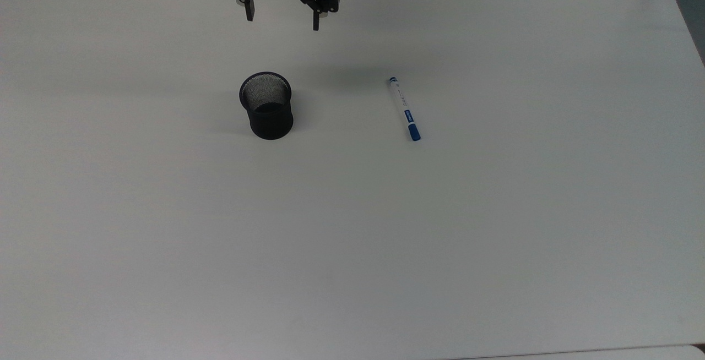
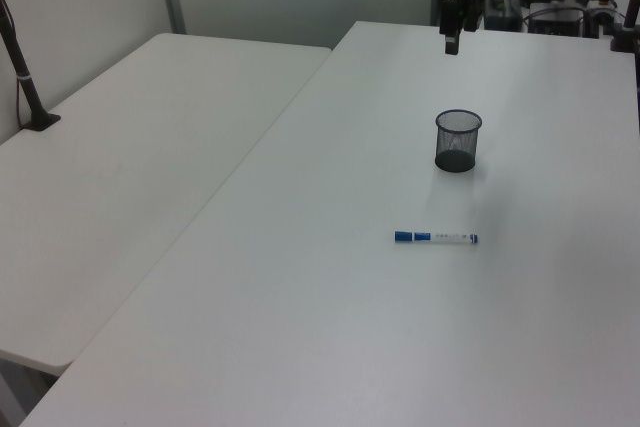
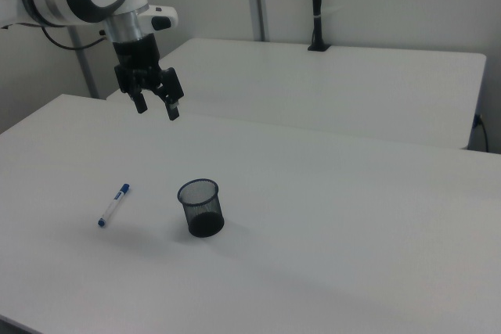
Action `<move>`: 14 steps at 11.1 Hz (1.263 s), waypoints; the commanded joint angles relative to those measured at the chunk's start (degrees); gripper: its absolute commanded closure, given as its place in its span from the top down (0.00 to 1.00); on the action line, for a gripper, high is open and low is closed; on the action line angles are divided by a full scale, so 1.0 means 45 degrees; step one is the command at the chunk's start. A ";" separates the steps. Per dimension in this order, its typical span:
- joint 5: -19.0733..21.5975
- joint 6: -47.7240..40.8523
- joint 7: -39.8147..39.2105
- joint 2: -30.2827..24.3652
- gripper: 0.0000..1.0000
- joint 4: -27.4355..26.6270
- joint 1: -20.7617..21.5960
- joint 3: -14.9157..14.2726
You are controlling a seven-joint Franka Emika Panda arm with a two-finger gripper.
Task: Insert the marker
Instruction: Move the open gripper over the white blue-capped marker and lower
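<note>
Marker (image 1: 405, 109) laid flat on white table (image 1: 352, 239), well apart from black mesh cup (image 1: 266, 105), on top view's right of it. Cup upright, nothing seen inside. Gripper (image 1: 282, 18) held high above table near far edge, fingers spread wide, nothing gripped. Blue cap pointed toward camera in top view.

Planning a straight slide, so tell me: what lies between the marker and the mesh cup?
Nothing: in the top view, bare white table lies between the marker and the mesh cup.
</note>
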 commanded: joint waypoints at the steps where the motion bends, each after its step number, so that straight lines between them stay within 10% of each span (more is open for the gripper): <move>1: 0.0038 0.0165 -0.0290 -0.0075 1.00 -0.0094 -0.0014 -0.0118; 8: 0.0038 0.0186 -0.0271 -0.0035 1.00 -0.0230 0.0218 -0.0021; 14: 0.0116 0.1764 -0.0057 0.1600 1.00 -0.0700 0.2675 0.0077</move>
